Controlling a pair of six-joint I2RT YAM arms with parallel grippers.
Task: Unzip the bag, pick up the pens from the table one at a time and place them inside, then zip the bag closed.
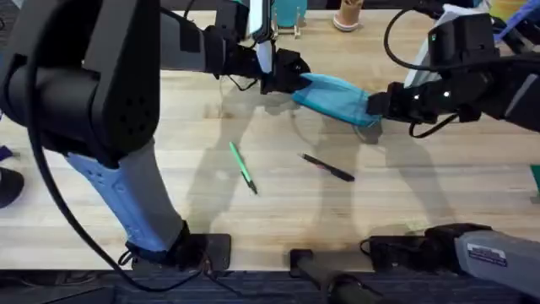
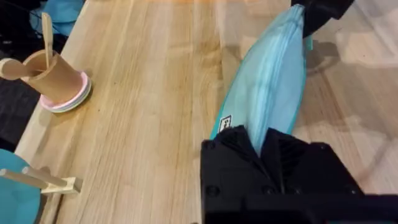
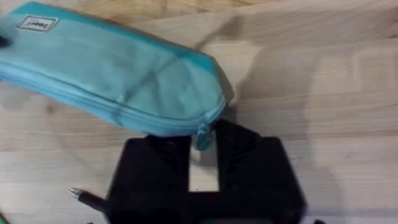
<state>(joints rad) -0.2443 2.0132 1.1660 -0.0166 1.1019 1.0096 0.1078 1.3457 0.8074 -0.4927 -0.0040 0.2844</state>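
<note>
The left arm [image 1: 101, 110] is showing black housings over a pale blue link, with a black cable. The right arm [image 1: 460, 80] is carrying looping black cables.

The teal bag [image 1: 336, 97] is held zipped at the table's [image 1: 405, 194] far side. A green pen [image 1: 243, 168] and black pen [image 1: 328, 167] (well apart) lie nearer.

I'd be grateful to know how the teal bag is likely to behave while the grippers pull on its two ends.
The bag looks like soft fabric, so it will probably sag and crease rather than stay stiff. It seems flat and unfilled, so likely light and apt to slide on the smooth table. Held by the left gripper at one end, it should stretch taut.
</note>
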